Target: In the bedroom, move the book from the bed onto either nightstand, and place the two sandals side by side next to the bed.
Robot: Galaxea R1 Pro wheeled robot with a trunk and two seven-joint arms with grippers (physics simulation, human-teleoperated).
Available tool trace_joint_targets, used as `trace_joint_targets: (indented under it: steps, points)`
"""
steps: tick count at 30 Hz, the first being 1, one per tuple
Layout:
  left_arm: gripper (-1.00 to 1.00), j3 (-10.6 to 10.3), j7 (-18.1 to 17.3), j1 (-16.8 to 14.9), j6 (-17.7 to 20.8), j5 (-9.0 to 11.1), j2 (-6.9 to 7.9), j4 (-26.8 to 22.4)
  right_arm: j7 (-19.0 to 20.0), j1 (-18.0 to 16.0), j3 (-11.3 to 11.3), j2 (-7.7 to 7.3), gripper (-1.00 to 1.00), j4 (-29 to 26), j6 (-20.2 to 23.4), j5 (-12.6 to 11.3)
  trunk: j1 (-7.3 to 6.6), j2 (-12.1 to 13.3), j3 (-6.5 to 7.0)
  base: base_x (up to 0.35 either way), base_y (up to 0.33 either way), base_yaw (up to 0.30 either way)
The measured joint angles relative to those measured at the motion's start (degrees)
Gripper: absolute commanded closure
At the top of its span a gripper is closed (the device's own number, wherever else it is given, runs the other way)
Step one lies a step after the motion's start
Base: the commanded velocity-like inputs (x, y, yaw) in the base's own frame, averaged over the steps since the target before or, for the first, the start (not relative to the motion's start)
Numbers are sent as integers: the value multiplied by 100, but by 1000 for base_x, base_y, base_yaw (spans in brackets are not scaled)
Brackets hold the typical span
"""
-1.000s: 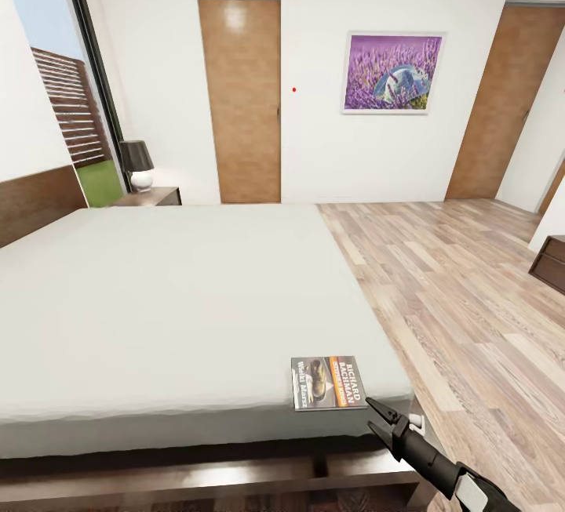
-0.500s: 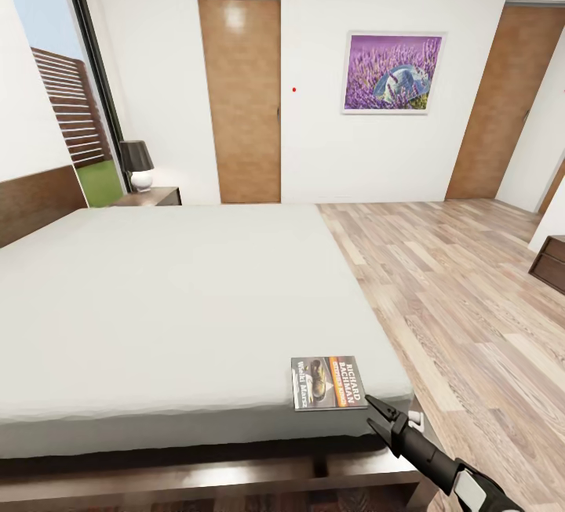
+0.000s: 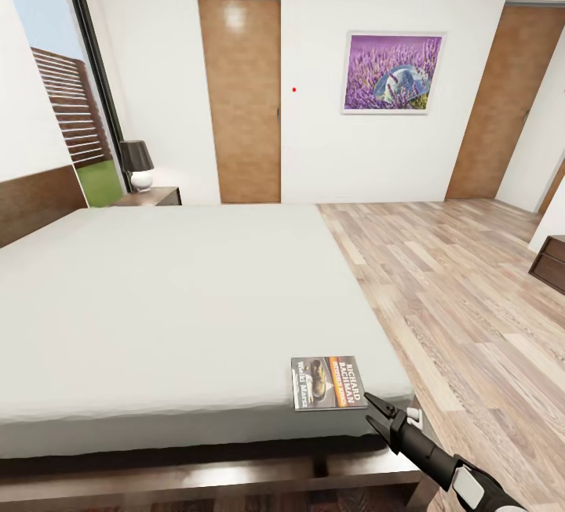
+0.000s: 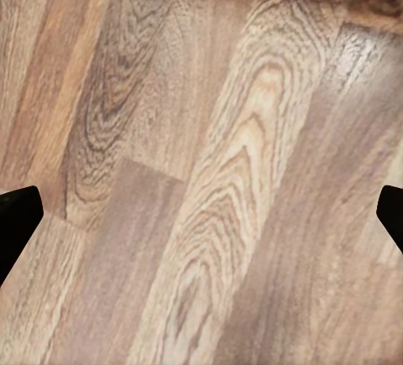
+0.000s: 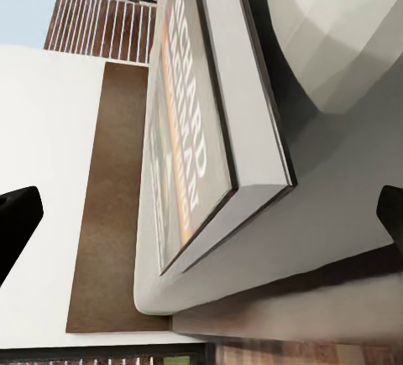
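The book [image 3: 328, 383] lies flat on the bed [image 3: 180, 300], at the near right corner of the light-grey mattress. It has a dark cover with white lettering. My right gripper [image 3: 369, 408] is open just beside the book's right edge, at the mattress corner, touching nothing. In the right wrist view the book [image 5: 189, 130] fills the space ahead, seen edge-on, with the open right gripper [image 5: 201, 214] facing it. My left gripper [image 4: 201, 218] is open over wood-plank floor [image 4: 210, 172]. The sandals are out of view. A nightstand [image 3: 153, 197] stands at the bed's far side.
A black-shaded lamp [image 3: 137, 163] sits on that nightstand. Two brown doors [image 3: 242, 96] and a purple picture [image 3: 392, 73] are on the far wall. A dark wood cabinet [image 3: 552, 261] is at the right edge. Plank floor [image 3: 455, 300] runs along the bed's right side.
My right arm has shifted slightly beside the mattress corner and its fingers look spread about as wide as before. The book has not moved.
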Motion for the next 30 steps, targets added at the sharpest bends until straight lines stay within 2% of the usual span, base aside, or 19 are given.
trace_joint_targets:
  steps: [7,17,30]
  points:
    - [-100,0,0,1,-4,3,0,0,1,-3,15,-1,-100,-8,-21,2,0,0,0,0,0,0]
    - [-100,0,0,1,-4,2,0,0,-5,-4,85,-1,-100,-9,-278,-4,0,0,0,0,0,0]
    - [-100,0,22,2,-5,-1,0,0,-9,-11,105,-1,-100,-9,-333,-5,0,0,0,0,0,0]
